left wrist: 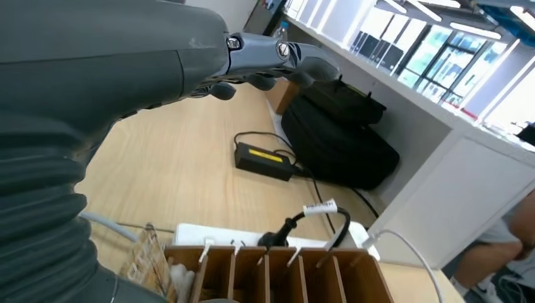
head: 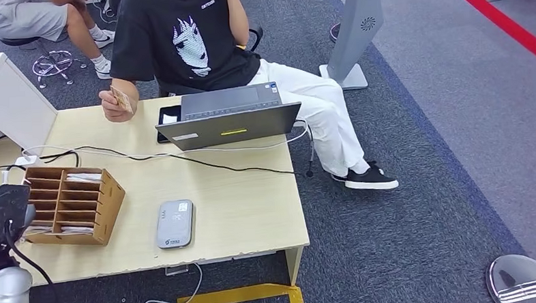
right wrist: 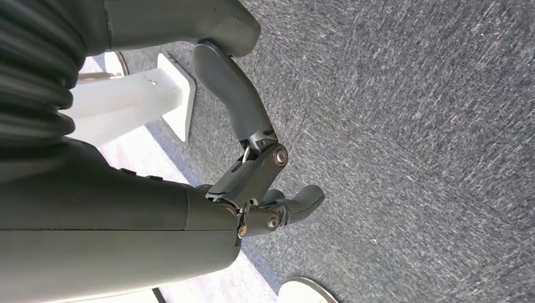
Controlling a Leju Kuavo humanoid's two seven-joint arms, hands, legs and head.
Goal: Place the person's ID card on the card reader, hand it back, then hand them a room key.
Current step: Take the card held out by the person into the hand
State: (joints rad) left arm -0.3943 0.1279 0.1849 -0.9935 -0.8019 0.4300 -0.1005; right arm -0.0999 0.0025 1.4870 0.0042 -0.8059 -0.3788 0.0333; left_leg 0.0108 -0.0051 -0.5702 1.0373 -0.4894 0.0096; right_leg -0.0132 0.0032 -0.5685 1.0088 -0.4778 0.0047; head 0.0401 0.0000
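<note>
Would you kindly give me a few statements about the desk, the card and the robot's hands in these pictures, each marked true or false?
1. The person's hand holds the card above the far edge of the desk. True.
2. The card reader has a card lying on it. False: its top is bare.
3. The laptop is open, its screen towards the seated person. True.
4. The wooden organizer stands to the right of the card reader. False: it stands to its left.
5. The right hand grips a room key. False: it holds nothing and hangs over the carpet.
6. The left hand holds nothing. True.
</note>
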